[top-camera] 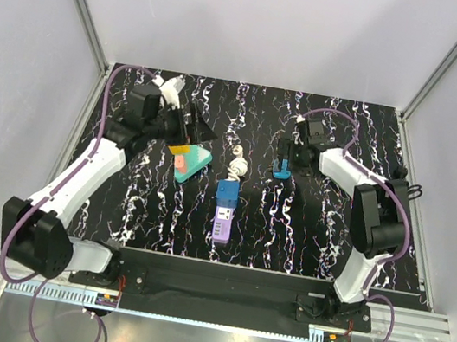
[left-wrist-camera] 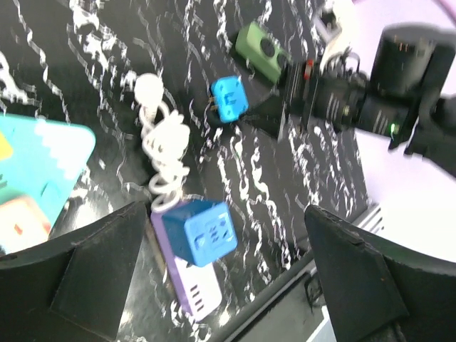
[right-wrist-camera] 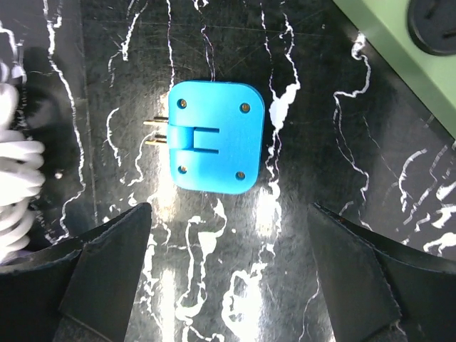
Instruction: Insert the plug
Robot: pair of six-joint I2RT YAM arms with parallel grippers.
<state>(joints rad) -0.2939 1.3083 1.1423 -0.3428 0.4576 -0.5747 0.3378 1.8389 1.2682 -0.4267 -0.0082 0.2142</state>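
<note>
A small blue plug (right-wrist-camera: 214, 137) lies flat on the black marbled table, its two brass prongs (right-wrist-camera: 157, 130) pointing left in the right wrist view. My right gripper (right-wrist-camera: 231, 285) is open and hovers just above and beside it, touching nothing. The plug also shows in the top view (top-camera: 282, 170) and in the left wrist view (left-wrist-camera: 229, 99). A purple power strip (top-camera: 222, 223) lies mid-table with a blue cube adapter (top-camera: 226, 193) on its far end. My left gripper (top-camera: 193, 130) is open and empty, raised at the back left; the strip (left-wrist-camera: 196, 292) is off to its right.
A white coiled cord (top-camera: 237, 165) runs from the strip's far end. A teal triangular block (top-camera: 192, 163) with orange pieces lies under my left gripper. A green box (right-wrist-camera: 399, 50) sits just beyond the plug, next to my right wrist.
</note>
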